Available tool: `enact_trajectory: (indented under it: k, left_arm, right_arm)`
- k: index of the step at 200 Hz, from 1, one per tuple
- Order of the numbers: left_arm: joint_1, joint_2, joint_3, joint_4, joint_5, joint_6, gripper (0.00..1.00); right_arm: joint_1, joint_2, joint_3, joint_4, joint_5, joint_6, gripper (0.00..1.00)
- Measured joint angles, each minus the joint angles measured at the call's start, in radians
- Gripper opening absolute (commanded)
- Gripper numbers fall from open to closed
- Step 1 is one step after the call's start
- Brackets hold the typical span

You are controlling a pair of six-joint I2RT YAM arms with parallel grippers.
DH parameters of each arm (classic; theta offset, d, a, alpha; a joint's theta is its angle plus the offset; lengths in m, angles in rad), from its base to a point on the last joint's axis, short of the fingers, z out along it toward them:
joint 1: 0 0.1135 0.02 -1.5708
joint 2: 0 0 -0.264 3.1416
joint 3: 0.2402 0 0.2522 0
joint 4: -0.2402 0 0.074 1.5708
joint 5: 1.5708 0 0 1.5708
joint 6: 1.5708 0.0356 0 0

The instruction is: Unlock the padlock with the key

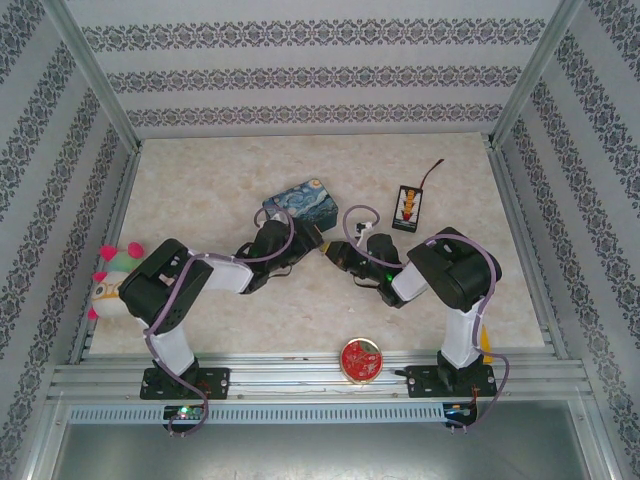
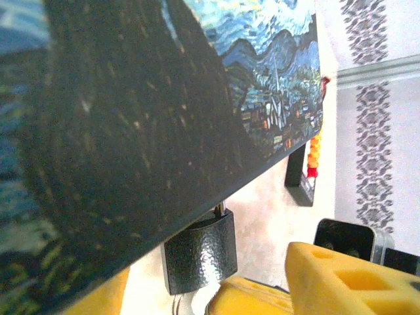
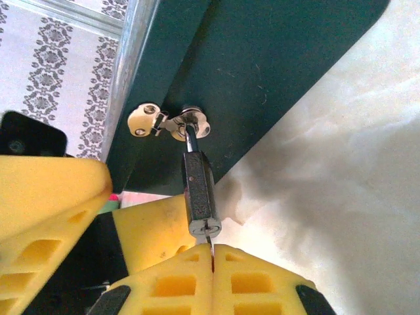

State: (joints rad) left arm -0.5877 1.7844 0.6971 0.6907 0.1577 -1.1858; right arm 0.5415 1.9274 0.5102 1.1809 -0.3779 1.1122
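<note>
Table (image 1: pixel 487 240), starry tin (image 1: pixel 298 200) mid-table, at 1 o'clock from the left wrist, 10 o'clock from the right. Left gripper (image 1: pixel 308 240) sits against the tin's 6 o'clock edge; yellow pads flank the lock, but don't pinch it yet. Right gripper (image 3: pixel 211 266) has its pads pressed together on the key (image 3: pixel 210 243), only a thin sliver of which shows. Padlock (image 3: pixel 199 193) hangs off the tin's hasp (image 3: pixel 167 121) toward 6 o'clock, keyhole end just touching the right pads. Judgement: lock is light, rigid metal that swings freely on its shackle, so brace the textured body by its flat faces. The key is thin and slick and may twist in the pads.
</note>
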Motion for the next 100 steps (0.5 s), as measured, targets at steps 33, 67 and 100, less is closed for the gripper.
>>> enact_trajectory:
  k: [33,67,100]
  left_arm:
    - [0.001,0.057,-0.033,0.136,-0.006,0.000,0.55]
    - [0.001,0.090,-0.049,0.238,-0.013,-0.014,0.49]
    - [0.001,0.142,-0.049,0.325,-0.013,-0.035,0.43]
  right_arm:
    - [0.005,0.004,0.009,0.006,0.000,0.025,0.00]
    - [0.006,0.014,0.017,0.006,0.000,0.048,0.00]
    - [0.006,0.021,0.020,0.017,0.000,0.069,0.00]
